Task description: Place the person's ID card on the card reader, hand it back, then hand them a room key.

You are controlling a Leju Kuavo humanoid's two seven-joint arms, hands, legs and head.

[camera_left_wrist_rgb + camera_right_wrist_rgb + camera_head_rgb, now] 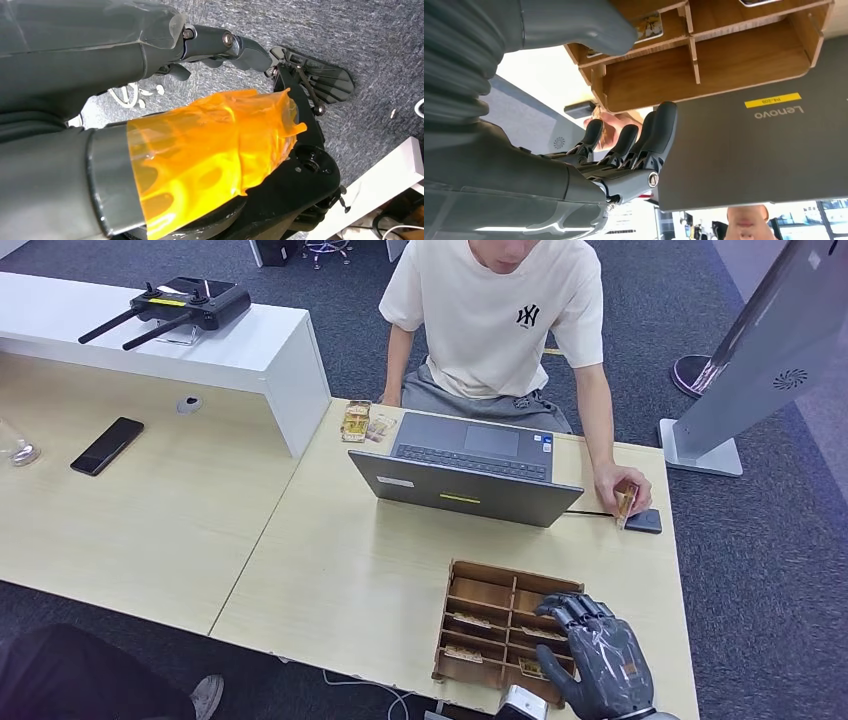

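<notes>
Across the desk, a person's hand (pixel 622 485) holds the ID card (pixel 625 502) on edge beside the small dark card reader (pixel 645 521). My right hand (pixel 598 655) hovers over the near right corner of a wooden compartment tray (pixel 480 585), fingers spread, holding nothing. Room key cards (pixel 472 620) lie in several of its slots. In the right wrist view my right hand (pixel 624 150) reaches past the tray (pixel 724 65) toward the person's hand (pixel 616 122). My left hand (pixel 225 45) hangs over the carpet with nothing in it, its thumb wrapped in orange film.
An open grey laptop (pixel 465 490) stands between the tray and the person. Picture cards (pixel 357 422) lie by its left corner. On the left there is a black phone (pixel 107 445) and a white raised counter (pixel 230 350) with a black controller (pixel 185 305). A grey kiosk stand (pixel 760 360) is at the right.
</notes>
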